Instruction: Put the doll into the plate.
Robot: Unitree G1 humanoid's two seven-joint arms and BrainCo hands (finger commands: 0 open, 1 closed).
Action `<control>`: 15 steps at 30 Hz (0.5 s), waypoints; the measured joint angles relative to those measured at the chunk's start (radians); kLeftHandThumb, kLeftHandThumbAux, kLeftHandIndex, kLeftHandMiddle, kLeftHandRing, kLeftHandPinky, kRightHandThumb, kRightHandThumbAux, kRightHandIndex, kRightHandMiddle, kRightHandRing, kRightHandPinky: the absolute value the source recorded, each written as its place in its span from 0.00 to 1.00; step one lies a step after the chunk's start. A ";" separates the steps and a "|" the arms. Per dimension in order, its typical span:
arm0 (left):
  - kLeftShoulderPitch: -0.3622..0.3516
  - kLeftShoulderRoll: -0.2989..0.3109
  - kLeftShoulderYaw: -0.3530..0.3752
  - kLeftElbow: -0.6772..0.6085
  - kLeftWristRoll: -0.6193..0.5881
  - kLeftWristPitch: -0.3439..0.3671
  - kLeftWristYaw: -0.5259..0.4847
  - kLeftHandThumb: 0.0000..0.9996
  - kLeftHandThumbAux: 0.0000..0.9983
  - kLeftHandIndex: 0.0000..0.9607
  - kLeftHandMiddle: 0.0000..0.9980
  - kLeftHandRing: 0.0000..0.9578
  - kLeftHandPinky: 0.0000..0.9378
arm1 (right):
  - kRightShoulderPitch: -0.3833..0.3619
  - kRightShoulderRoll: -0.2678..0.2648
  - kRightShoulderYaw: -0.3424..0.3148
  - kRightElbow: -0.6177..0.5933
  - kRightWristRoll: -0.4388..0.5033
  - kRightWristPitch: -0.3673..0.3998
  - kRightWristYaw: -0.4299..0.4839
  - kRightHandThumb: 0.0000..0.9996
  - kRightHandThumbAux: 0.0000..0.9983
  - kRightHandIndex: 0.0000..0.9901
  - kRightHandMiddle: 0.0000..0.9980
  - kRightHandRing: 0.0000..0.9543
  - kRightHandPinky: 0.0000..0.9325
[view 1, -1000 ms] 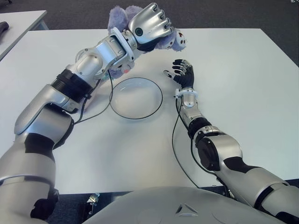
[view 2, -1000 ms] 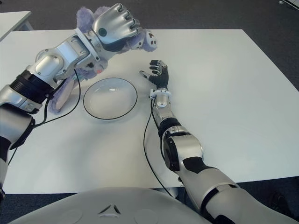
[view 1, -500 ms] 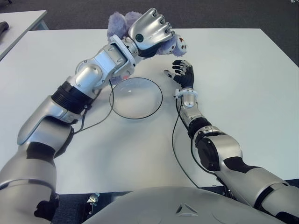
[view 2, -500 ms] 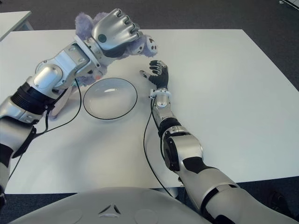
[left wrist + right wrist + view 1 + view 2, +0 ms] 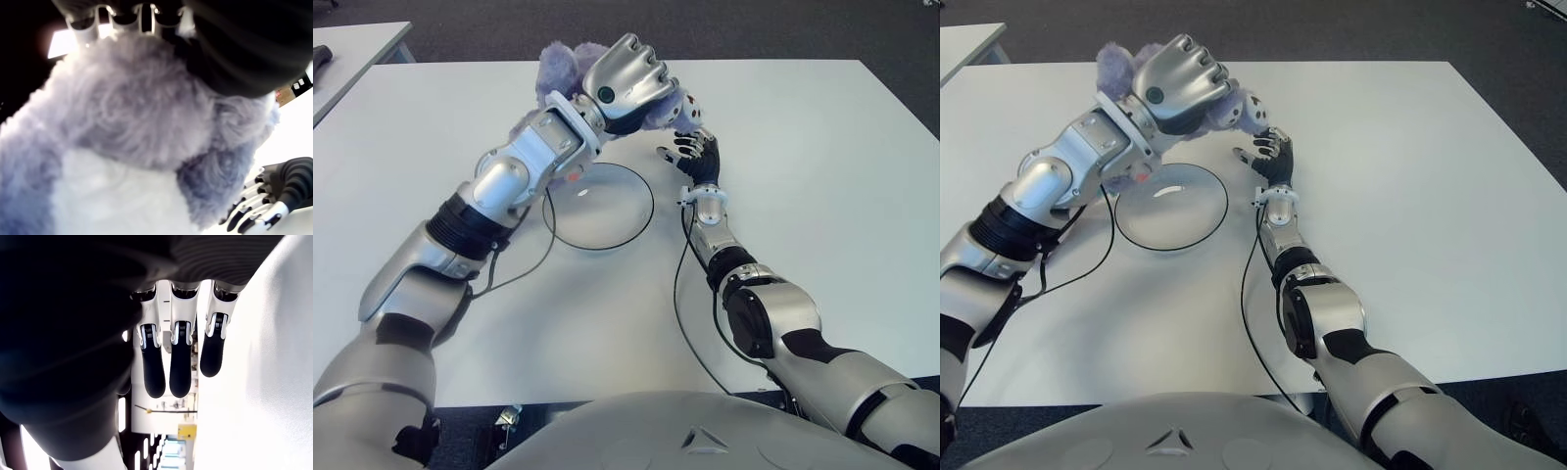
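Left hand (image 5: 628,80) is clenched around the doll (image 5: 563,67), a purple plush, and carries it in the air past the far rim of the plate (image 5: 598,206); the left wrist view is filled with purple and white fur under the curled fingers (image 5: 125,14), so the grip looks solid. Over the last second the left hand has come a bit toward the near side, and the forearm now crosses above the plate's far-left edge where earlier it sat further left. The doll's trailing parts, which hung down on the left of the plate a second ago, are now tucked up behind the arm. The doll's spotted tip (image 5: 691,108) now shows right next to the right hand (image 5: 697,157), almost touching it in both eye views; can't tell if there's actual contact. Right hand sits just right of the plate with fingers relaxed and holding nothing, unmoved across the frames. Plate is a clear shallow dish on the white desk (image 5: 822,176), nothing in it yet. My read: this is the transport phase, the doll is closing on the plate but is offset to the far-right side of it, so the hand needs to come back toward the near side before release. Risk: the plush snags the right hand or lands on the rim.
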 measured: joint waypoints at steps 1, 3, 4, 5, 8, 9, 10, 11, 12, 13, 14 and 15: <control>0.007 -0.005 0.003 -0.008 0.001 0.007 -0.005 0.85 0.67 0.42 0.57 0.77 0.79 | 0.000 0.000 0.000 0.000 -0.001 0.000 0.000 0.08 0.95 0.35 0.36 0.36 0.32; 0.019 -0.016 0.008 -0.022 0.003 0.020 -0.011 0.85 0.67 0.41 0.54 0.74 0.78 | 0.000 0.000 0.000 0.000 -0.001 0.000 0.000 0.08 0.94 0.36 0.36 0.36 0.32; 0.025 -0.023 0.009 -0.029 0.005 0.026 -0.015 0.85 0.67 0.41 0.54 0.74 0.78 | 0.000 0.000 0.000 0.000 -0.001 0.000 -0.001 0.08 0.94 0.36 0.36 0.36 0.32; 0.029 -0.030 0.010 -0.034 0.006 0.031 -0.018 0.85 0.67 0.41 0.52 0.72 0.77 | 0.000 0.000 0.000 0.000 -0.001 0.000 -0.001 0.08 0.94 0.36 0.36 0.35 0.31; 0.041 -0.050 0.013 -0.052 0.006 0.045 -0.032 0.85 0.67 0.41 0.51 0.71 0.76 | 0.000 0.000 0.000 0.000 -0.003 0.000 -0.004 0.07 0.94 0.36 0.36 0.35 0.29; 0.045 -0.058 0.015 -0.059 0.006 0.049 -0.036 0.85 0.67 0.42 0.50 0.70 0.75 | 0.000 0.000 0.001 0.000 -0.003 0.000 -0.004 0.07 0.93 0.36 0.36 0.35 0.30; 0.049 -0.065 0.016 -0.066 0.006 0.052 -0.040 0.85 0.67 0.42 0.50 0.70 0.75 | 0.000 0.000 0.001 0.000 -0.004 0.000 -0.005 0.07 0.93 0.36 0.36 0.35 0.30; 0.053 -0.071 0.018 -0.070 0.006 0.053 -0.042 0.85 0.67 0.42 0.49 0.70 0.75 | 0.000 0.000 0.001 0.000 -0.004 0.000 -0.006 0.07 0.93 0.37 0.36 0.35 0.29; 0.057 -0.076 0.019 -0.075 0.005 0.056 -0.044 0.85 0.67 0.42 0.49 0.70 0.76 | 0.000 0.000 0.001 0.000 -0.005 0.000 -0.007 0.07 0.93 0.37 0.36 0.35 0.29; 0.061 -0.082 0.020 -0.078 0.005 0.057 -0.046 0.85 0.67 0.42 0.49 0.70 0.76 | 0.000 0.000 0.002 0.000 -0.006 0.000 -0.008 0.07 0.93 0.37 0.36 0.34 0.29; 0.064 -0.086 0.021 -0.083 0.005 0.061 -0.050 0.85 0.67 0.42 0.49 0.70 0.76 | 0.000 0.000 0.002 0.000 -0.006 0.000 -0.009 0.06 0.93 0.37 0.36 0.34 0.29; 0.068 -0.091 0.021 -0.087 0.006 0.064 -0.053 0.85 0.67 0.42 0.50 0.71 0.79 | 0.000 0.000 0.002 0.000 -0.007 0.000 -0.012 0.06 0.92 0.38 0.37 0.35 0.30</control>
